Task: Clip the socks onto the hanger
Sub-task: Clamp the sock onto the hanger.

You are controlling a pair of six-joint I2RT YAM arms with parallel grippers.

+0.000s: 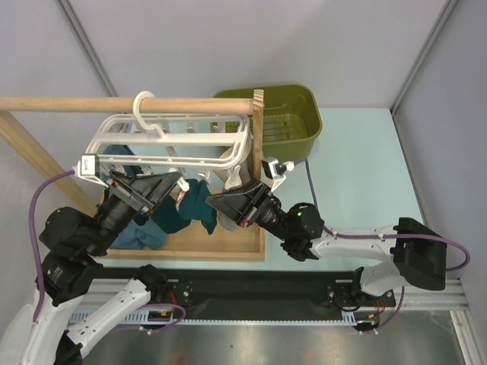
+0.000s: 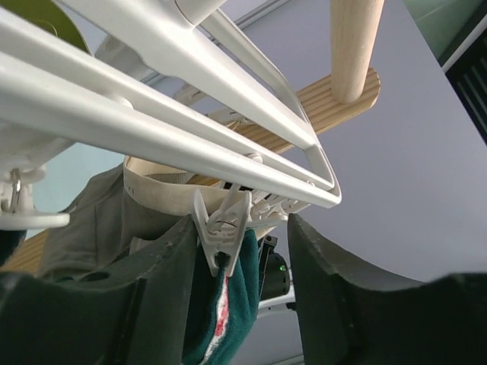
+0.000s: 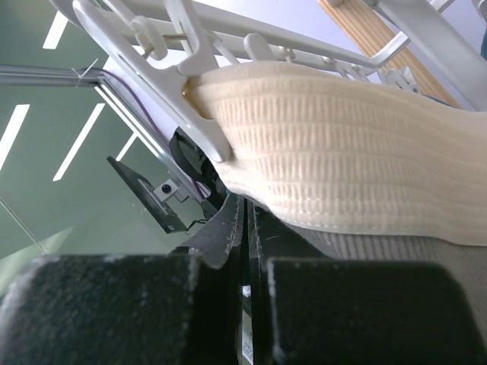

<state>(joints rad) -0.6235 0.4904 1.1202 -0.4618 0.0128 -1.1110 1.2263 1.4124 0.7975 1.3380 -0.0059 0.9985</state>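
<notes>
The left arm rises from below the hanger (image 1: 171, 141) and tips its wrist upward. Its end effector (image 2: 242, 220) is about half open just under the hanger's bars. Between the two fingers (image 2: 163, 296) hang a white clip peg (image 2: 223, 222) and a dark teal sock (image 2: 242, 300) with a red-and-white patch. The peg bites the sock's top edge, and neither finger clearly touches the cloth.

The right arm reaches in from the hanger's right side, forearm low and wrist angled up toward the same bars. Its end effector (image 3: 245, 209) is narrowed to a thin slit. The tips sit right against the lower edge of a cream-cuffed sock (image 3: 342, 167) that another peg (image 3: 199, 91) holds to the hanger. I cannot tell whether any fabric is pinched in the slit.

The hanger hangs by its ring hook from a wooden rod (image 1: 68, 103). More blue and teal socks (image 1: 144, 232) hang from the hanger above a wooden base (image 1: 228, 249). To the hanger's right stands an olive green basket (image 1: 300, 103) on the pale blue surface (image 1: 358, 175). Grey panel walls with metal struts close in the space.
</notes>
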